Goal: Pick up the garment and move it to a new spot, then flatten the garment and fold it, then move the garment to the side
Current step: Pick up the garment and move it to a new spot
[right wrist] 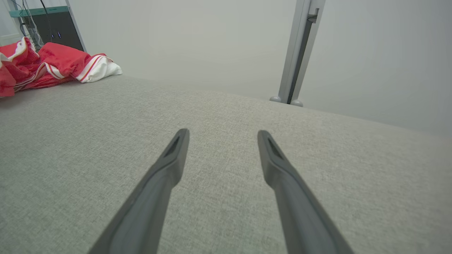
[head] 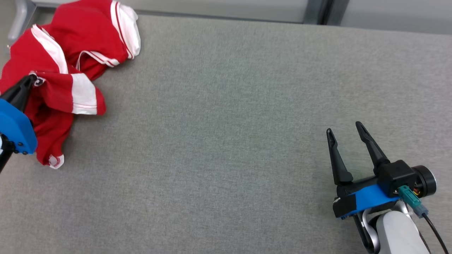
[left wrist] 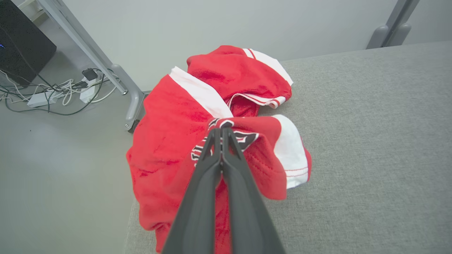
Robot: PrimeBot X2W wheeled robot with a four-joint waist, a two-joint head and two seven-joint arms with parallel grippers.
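Now the red garment (head: 67, 53), banded in white, lies crumpled at the far left corner of the grey tabletop (head: 226, 141), right along its left edge. The left claw (left wrist: 221, 131) has its 2 dark fingers pressed together, pinching a raised fold of the garment where a black and white print shows. That fold sits in the nearer part of the heap, beside a broad white band. In the head view the same claw's tips bite into the cloth from the left, with its blue housing (head: 16, 128) just left of the garment's near hem.

The right claw (head: 344, 127) hangs over bare tabletop at the near right, well apart from the garment, its 2 fingers spread wide with nothing between them. From its wrist camera the garment shows far off at the upper left.

Beyond the tabletop's left edge, a power strip (left wrist: 39, 99) and loose cables lie on the floor near a grey metal leg (left wrist: 132, 102).
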